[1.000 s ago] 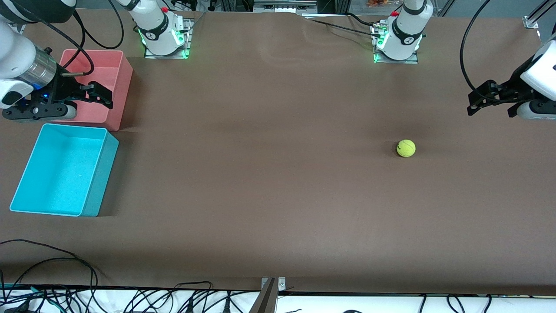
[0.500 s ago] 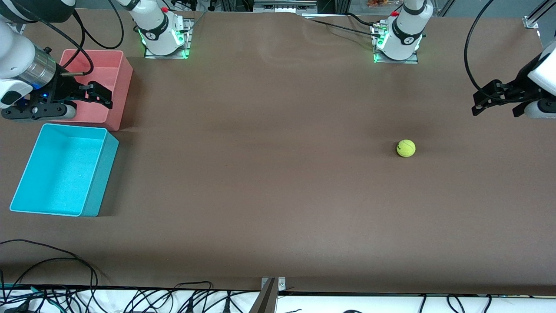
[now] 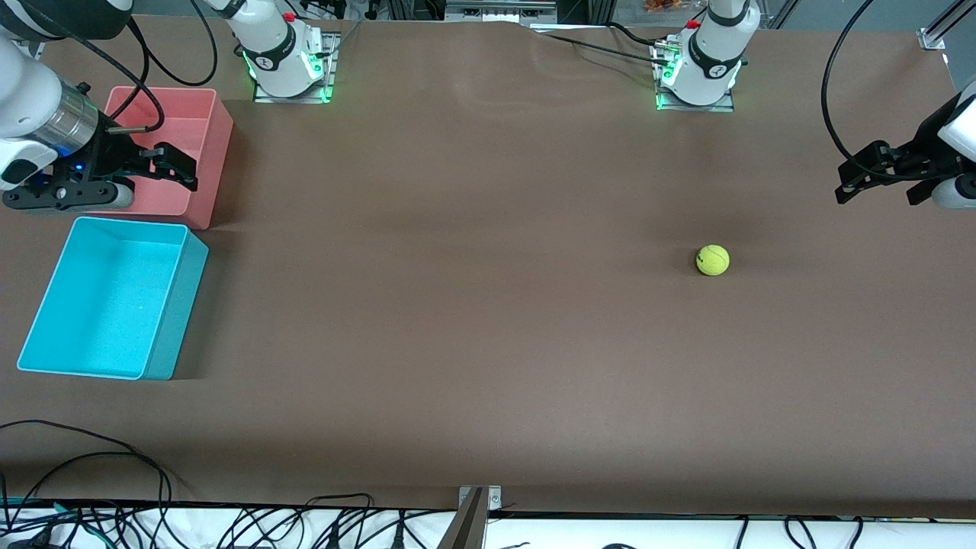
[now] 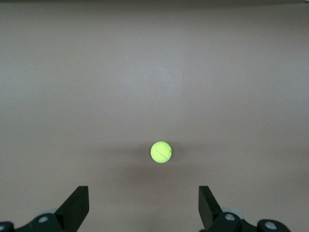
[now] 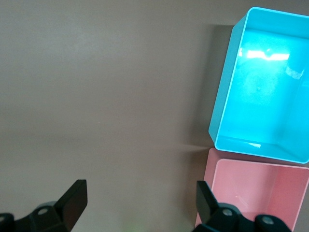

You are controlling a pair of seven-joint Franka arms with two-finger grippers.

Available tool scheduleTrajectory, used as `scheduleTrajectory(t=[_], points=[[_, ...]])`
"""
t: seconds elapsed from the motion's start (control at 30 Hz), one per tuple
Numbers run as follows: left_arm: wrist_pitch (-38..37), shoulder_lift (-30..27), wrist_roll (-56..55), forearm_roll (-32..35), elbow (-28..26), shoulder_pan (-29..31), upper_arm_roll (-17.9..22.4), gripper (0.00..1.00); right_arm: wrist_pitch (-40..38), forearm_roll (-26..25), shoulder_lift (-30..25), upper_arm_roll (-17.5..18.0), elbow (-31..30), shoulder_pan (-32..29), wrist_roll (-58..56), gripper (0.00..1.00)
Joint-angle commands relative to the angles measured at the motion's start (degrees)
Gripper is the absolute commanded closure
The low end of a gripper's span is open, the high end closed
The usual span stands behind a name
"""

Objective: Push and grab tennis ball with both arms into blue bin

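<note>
Approaching | tennis ball (image 3: 713, 260) sits alone on brown table (image 3: 473, 305), toward left arm's end, well apart from blue bin (image 3: 179, 305) | left gripper (image 3: 877, 174) wide open, empty, up beside it | right gripper (image 3: 164, 164) open, empty, waiting over pink bin (image 3: 213, 126) | next: descend, push ball binward.

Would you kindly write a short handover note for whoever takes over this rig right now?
Left end effector: open, empty, in the air at the left arm's end of the table.
Right end effector: open, empty, over the pink bin.
Tennis ball: on the bare table toward the left arm's end, untouched.
Blue bin: empty, at the right arm's end, beside the pink bin and nearer the front camera.
Done: nothing.
Left: push the ball across, grab it, drop it in the blue bin.
</note>
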Motion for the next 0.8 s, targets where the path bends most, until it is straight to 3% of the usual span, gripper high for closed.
scheduleTrajectory(t=[0.0, 0.77], points=[[-1.2, 0.6, -0.1, 0.1, 1.8, 0.4, -0.4, 0.00, -0.8, -0.6, 0.5, -0.2, 1.4, 0.2, -0.2, 0.00], [-1.2, 0.5, -0.1, 0.1, 2.0, 0.5, -0.4, 0.00, -0.7, -0.2, 0.5, -0.2, 1.4, 0.2, 0.1, 0.00]])
